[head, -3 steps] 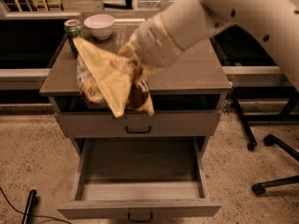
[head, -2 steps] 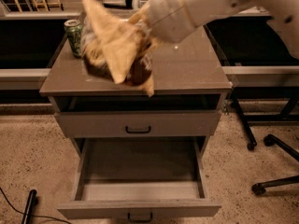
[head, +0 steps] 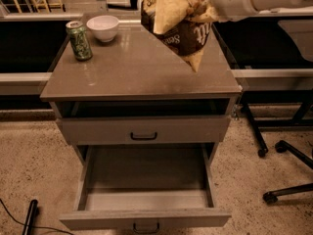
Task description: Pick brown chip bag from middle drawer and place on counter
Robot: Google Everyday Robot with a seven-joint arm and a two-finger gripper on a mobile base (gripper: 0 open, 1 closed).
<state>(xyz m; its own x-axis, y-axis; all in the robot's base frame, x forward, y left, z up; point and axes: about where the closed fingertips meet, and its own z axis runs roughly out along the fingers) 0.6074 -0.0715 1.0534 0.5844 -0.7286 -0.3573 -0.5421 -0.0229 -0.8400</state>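
Green soda can (head: 79, 40): upright, rear left of the cabinet top. White bowl (head: 102, 27): just behind and to its right, not touching. Upper drawer front (head: 186, 130) with black handle (head: 144, 136). Chair legs with castors (head: 274, 173) at right on speckled floor (head: 34, 165). Black cable (head: 12, 218) lower left. Gripper (head: 209, 6): top right, clamped on the brown chip bag (head: 178, 31).

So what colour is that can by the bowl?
Green can, camera view; the end effector, top right, holds the brown chip bag above the counter.
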